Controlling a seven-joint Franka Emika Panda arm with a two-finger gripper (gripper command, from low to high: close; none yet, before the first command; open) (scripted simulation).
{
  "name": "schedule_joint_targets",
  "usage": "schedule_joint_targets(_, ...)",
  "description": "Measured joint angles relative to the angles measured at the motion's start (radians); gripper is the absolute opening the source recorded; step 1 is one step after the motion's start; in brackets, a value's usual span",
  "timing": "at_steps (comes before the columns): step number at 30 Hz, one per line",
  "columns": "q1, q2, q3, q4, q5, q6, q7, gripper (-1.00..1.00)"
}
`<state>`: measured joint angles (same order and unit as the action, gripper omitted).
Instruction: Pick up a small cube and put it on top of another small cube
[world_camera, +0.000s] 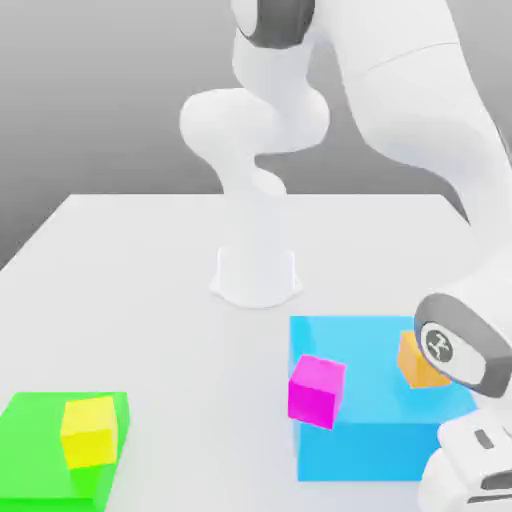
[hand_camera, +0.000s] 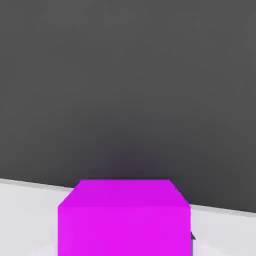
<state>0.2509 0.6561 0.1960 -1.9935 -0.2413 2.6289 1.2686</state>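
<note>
Yellow cube (world_camera: 89, 430) sits on the green block (world_camera: 30, 440), front-left of the bench. Magenta cube (world_camera: 317, 390) is at the blue block's (world_camera: 370, 440) left edge and orange cube (world_camera: 418, 362) is rightward, beside my gripper (world_camera: 472, 462). I cannot tell my jaws' state. No small cube is stacked on another yet.

Count taken from the exterior view. Small cubes: three, namely one yellow cube (world_camera: 89, 431), one magenta cube (world_camera: 317, 391) and one orange cube (world_camera: 420, 362), the orange one partly hidden behind the arm, so its shape was probably a cube like the others. Large flat blocks: two, one green block (world_camera: 30, 450) and one blue block (world_camera: 370, 440). Robot arms: one white arm (world_camera: 420, 110). Surfaces: one pale surface (world_camera: 150, 290). In the hand view another magenta cube (hand_camera: 124, 217) appeared; not counted.
</note>
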Motion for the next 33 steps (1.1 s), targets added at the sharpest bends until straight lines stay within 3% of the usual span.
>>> schedule_joint_targets(4,-0.026,-0.123,0.035,-0.036,0.035,-0.088,-0.032,-1.00)
schedule_joint_targets(12,-0.088,-0.404,0.122,-0.235,0.085,-0.172,-0.304,-1.00)
schedule_joint_targets(18,-0.097,-0.629,0.154,-0.393,0.197,-0.223,-0.572,-1.00)
schedule_joint_targets(24,-0.043,-0.855,0.117,-0.549,0.323,-0.280,-0.854,-1.00)
schedule_joint_targets(29,-0.040,-0.780,0.122,-0.624,0.308,-0.130,-0.882,-1.00)
schedule_joint_targets(30,-0.041,-0.761,0.123,-0.632,0.301,-0.105,-0.877,1.00)
schedule_joint_targets(33,-0.041,-0.761,0.123,-0.632,0.301,-0.105,-0.877,1.00)
